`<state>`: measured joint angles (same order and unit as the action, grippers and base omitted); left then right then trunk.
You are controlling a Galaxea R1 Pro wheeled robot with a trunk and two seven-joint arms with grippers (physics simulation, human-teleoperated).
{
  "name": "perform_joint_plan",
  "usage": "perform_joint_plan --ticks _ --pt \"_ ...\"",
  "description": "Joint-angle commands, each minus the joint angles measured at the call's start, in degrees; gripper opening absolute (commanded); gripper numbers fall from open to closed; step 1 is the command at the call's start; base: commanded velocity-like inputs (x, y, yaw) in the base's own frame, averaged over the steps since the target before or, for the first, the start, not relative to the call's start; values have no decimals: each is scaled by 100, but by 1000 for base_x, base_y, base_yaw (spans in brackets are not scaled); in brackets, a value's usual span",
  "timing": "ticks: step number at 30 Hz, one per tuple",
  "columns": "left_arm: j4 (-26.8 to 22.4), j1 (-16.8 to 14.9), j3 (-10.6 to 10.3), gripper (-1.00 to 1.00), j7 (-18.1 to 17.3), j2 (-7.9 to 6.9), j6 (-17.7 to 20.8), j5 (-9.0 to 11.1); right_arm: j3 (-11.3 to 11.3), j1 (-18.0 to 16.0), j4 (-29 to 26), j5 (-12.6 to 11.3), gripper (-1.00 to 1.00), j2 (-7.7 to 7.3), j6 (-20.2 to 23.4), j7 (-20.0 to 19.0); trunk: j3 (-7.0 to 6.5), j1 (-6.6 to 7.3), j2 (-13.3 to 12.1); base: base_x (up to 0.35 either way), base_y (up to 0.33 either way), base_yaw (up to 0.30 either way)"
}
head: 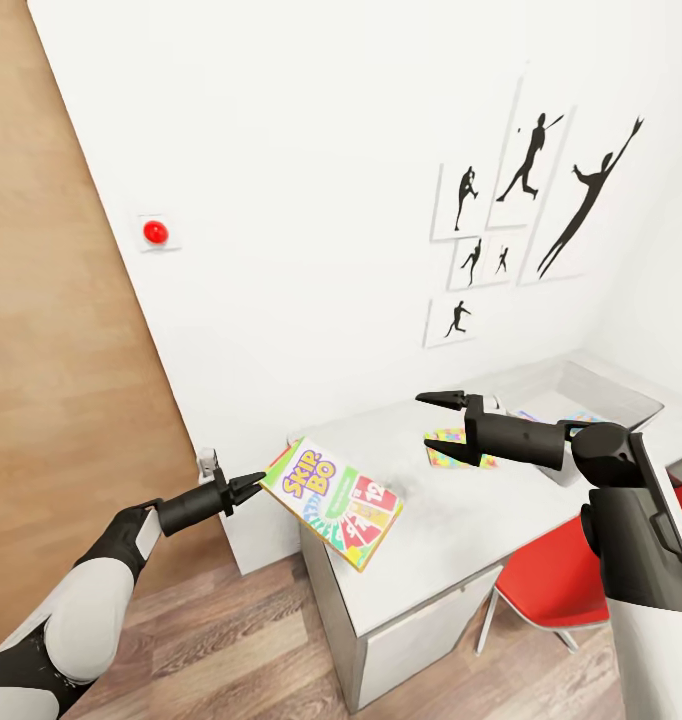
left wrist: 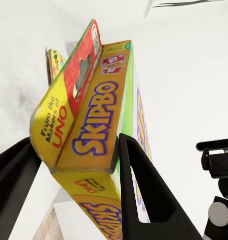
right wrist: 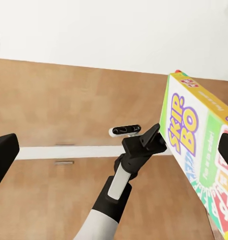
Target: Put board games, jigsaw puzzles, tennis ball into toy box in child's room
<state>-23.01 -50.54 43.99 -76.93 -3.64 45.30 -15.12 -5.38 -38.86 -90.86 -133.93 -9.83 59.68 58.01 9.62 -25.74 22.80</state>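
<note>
- Left end effector (head: 249, 487) pinches the Skip-Bo box (head: 333, 503) by its edge, above the tabletop (head: 461, 520) corner.
- Right end effector (head: 441, 420) hovers spread, empty.
- Best carried level to the toy box (head: 621, 405), then released low inside.

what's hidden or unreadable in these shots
- Light grey toy box, head view: its inside is partly blocked by the right arm, so contents are unclear.
- Multicolour jigsaw puzzle square, head view: partly covered by the open right pincer.
- Yellow-edged Skip-Bo game box, left wrist view: its face is turned edge-on; the left pincer grips it.
</note>
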Motion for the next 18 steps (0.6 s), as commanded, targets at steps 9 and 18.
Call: perform_joint_plan --ticks 9,18 --pt "-2 -9 39 -100 -41 4 58 -62 -7 -7 -2 -46 100 8 32 53 -73 -4 12 0 0 0" --pt "-2 -9 39 -100 -41 11 58 -62 0 -7 -2 -46 100 0 32 55 -158 -4 12 0 0 0"
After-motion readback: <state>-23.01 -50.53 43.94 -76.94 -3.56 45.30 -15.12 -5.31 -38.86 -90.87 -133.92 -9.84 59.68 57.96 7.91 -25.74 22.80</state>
